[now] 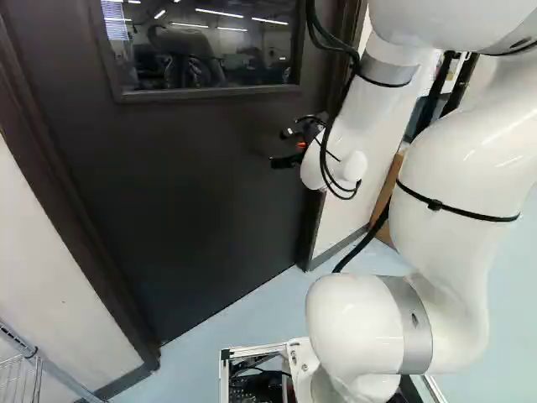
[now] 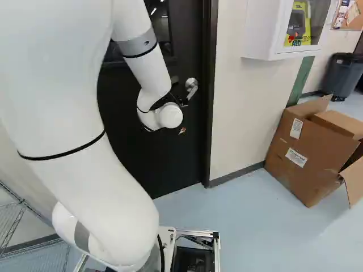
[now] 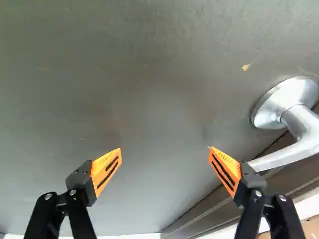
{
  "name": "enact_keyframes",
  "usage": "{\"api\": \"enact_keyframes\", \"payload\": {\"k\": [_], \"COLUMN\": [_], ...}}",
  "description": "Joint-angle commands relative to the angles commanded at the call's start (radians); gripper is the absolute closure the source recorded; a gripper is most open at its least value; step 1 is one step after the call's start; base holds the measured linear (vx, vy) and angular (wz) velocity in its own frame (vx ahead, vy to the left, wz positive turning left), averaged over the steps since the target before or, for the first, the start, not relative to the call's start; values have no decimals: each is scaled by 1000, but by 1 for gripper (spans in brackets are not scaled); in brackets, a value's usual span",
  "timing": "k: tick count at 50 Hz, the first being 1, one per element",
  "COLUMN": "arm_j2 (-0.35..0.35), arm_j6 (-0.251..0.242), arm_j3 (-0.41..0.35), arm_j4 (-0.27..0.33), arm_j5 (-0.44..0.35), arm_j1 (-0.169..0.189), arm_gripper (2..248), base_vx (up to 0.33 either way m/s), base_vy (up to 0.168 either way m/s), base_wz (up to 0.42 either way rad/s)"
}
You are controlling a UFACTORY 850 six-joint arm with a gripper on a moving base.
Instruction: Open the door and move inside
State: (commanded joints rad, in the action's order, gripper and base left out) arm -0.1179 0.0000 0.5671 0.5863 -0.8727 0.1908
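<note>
Door [image 1: 210, 185]: you have it ahead of the arm, dark, flat, shut in its brown frame. White arm [image 1: 445, 168]: reaches toward the door. Window [image 1: 201, 46]: the left base view gives you its wide pane with lights in the glass; the right base view, just a strip beside the arm. Cardboard box [image 2: 309, 161], bin [image 2: 342, 73] and white wall cabinet [image 2: 272, 28]: right base view, at its right. Gripper [image 1: 281, 148]: near the door; your wrist view shows its fingers spread wide, released, orange pads [image 3: 105, 172] apart with nothing between. Handle [image 3: 299, 119]: silver lever on a round plate, near the door's edge, beside the gripper; its end passes behind one finger, and you cannot tell whether they touch. Tan chip in the paint [image 3: 245, 66]: only your wrist view shows it, near the plate
</note>
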Motion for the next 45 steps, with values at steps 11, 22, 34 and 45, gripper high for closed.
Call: {"api": "enact_keyframes", "payload": {"k": [11,22,34,45], "arm_j2": [-29,-58,-80,-71], "arm_j6": [0,0,0,0], "arm_j3": [2,5,8,-5], "arm_j4": [0,0,0,0], "arm_j5": [0,0,0,0], "arm_j1": [0,0,0,6], "arm_gripper": [3,3,3,3], "base_vx": [0,0,0,0], "base_vy": [0,0,0,0], "base_wz": [0,0,0,0]}}
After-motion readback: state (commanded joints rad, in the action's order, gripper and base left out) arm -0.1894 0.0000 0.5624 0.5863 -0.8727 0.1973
